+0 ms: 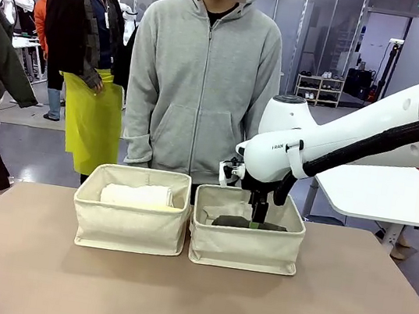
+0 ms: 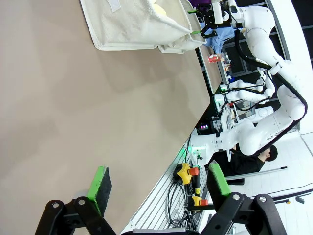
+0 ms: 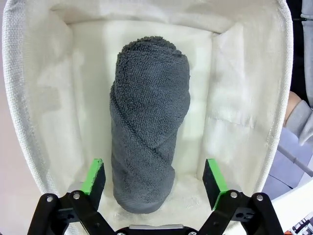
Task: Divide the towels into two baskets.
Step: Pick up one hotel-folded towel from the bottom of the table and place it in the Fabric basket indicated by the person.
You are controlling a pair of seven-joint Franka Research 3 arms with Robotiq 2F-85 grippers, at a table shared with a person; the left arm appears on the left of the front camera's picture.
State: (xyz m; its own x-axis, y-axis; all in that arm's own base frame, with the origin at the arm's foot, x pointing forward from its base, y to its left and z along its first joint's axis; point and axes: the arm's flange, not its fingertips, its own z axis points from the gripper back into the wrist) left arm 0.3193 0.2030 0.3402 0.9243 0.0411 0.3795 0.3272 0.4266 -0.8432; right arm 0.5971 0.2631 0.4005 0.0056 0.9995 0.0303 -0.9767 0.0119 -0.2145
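Right gripper (image 3: 154, 178) hangs inside the right basket (image 1: 244, 245), jaws apart astride the grey towel (image 3: 149, 127) lying on the basket floor — no grip. Left basket (image 1: 130, 226) holds a white towel (image 1: 137, 194). Left gripper (image 2: 159, 188) — jaws apart, empty — hovers over bare tabletop (image 2: 73, 112).

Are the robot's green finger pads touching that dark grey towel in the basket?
Apart. The right wrist view shows the right gripper open, cream lining visible between each pad and the dark grey towel in the basket.
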